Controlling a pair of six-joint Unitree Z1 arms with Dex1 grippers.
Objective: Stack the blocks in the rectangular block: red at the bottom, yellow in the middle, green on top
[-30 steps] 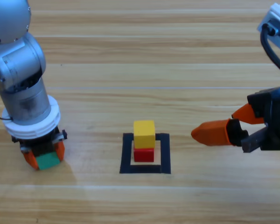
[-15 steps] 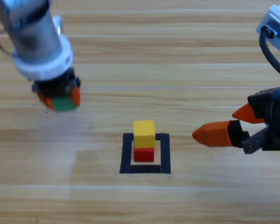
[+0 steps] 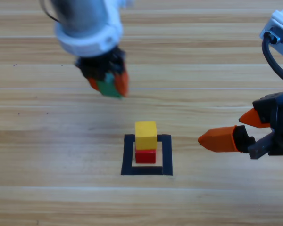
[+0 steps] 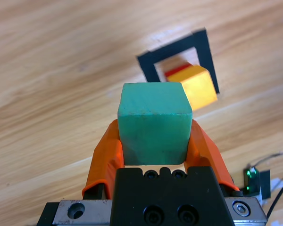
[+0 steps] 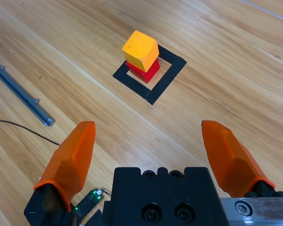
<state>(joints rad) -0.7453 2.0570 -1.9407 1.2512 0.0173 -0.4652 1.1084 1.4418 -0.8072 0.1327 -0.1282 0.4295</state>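
The yellow cube sits on the red cube inside the black tape rectangle. My left gripper hangs in the air up and to the left of that stack, shut on the green cube. In the left wrist view the green cube fills the space between the jaws, with the yellow cube, the red cube and the tape rectangle farther off. My right gripper waits open at the right of the stack. Its wrist view shows the yellow cube, the red cube and the rectangle.
A grey metal rail and a thin black cable lie on the wood in the right wrist view. A small black device with a green light lies by the left gripper's body.
My left gripper has lifted the green cube from the table at the left and carried it up and to the right, toward the stack. The right gripper has hardly moved.
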